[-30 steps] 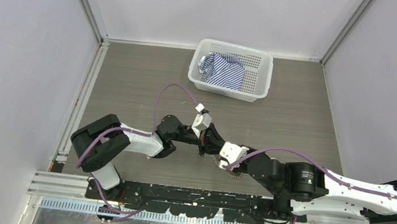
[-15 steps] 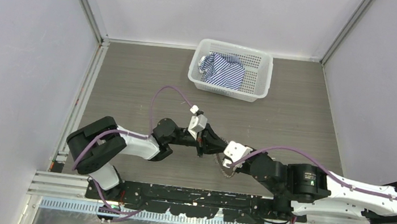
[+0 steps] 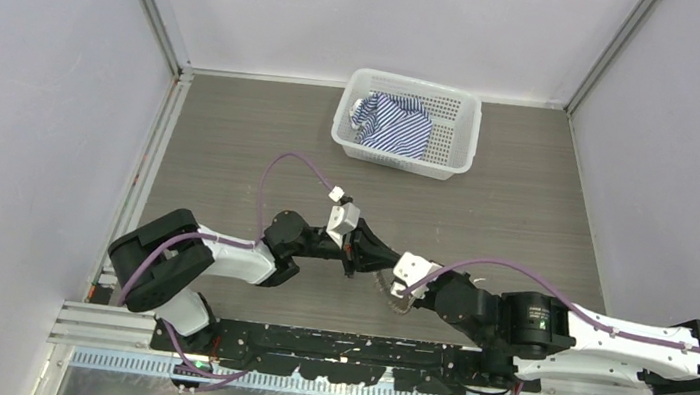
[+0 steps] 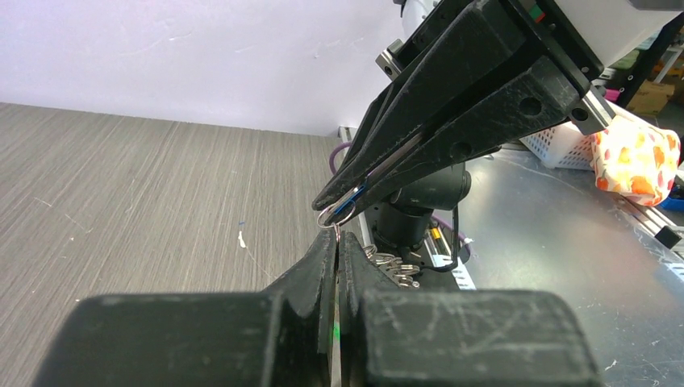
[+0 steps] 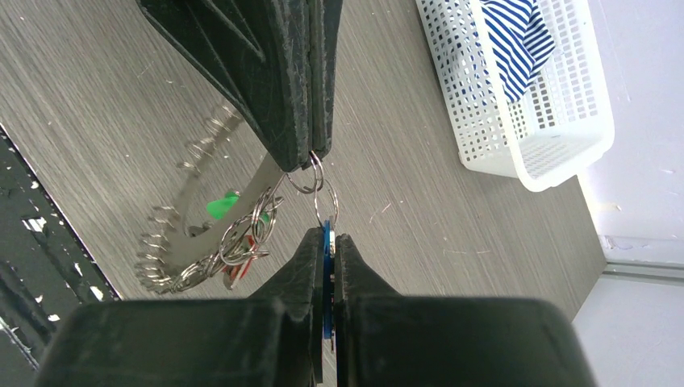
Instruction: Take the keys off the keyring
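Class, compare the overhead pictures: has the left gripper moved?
Yes: the left gripper has turned slightly, its fingertips staying in about the same place.

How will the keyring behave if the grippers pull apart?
The keyring links to the small ring in the left gripper and the blue key in the right gripper, so it would probably pull taut and resist. Its thin hoop looks stiff and light. Rim pieces may snag or rattle.
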Motion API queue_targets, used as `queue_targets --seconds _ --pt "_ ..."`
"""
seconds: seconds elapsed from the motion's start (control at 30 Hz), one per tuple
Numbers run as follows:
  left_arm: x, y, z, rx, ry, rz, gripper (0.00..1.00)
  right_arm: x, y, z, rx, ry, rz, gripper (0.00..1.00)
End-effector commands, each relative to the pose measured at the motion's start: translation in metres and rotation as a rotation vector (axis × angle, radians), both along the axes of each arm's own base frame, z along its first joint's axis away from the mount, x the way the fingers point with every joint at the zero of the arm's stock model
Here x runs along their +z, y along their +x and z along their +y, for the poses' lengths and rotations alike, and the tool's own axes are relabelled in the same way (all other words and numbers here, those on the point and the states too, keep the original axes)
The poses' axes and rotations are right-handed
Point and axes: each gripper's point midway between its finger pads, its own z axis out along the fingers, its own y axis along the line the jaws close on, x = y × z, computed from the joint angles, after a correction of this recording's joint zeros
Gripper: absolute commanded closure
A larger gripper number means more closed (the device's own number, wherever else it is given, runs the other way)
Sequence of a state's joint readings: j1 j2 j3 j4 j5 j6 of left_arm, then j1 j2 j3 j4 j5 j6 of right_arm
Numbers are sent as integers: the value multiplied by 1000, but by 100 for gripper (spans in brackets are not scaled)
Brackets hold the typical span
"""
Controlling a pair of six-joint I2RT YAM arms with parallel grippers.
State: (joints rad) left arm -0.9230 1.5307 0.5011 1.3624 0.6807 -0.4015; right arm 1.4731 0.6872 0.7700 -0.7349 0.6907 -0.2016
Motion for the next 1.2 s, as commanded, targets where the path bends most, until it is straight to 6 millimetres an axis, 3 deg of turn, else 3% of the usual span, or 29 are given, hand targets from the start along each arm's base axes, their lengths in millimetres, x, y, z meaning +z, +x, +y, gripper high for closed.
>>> queue_targets --seconds 0.0,0.57,0.77,0.93,1.17 --pt "33 3 6 42 -103 -80 99 2 2 -3 -29 16 -4 99" --pt "7 14 6 108 -54 -20 99 -28 -2 8 -12 -36 32 99" --pt "-24 17 1 126 12 27 99 -28 2 11 -37 -12 16 99" --pt "-48 9 0 151 62 48 99 -30 2 25 -25 20 13 99" --pt "-61 4 8 165 97 79 98 -24 0 37 26 40 8 99"
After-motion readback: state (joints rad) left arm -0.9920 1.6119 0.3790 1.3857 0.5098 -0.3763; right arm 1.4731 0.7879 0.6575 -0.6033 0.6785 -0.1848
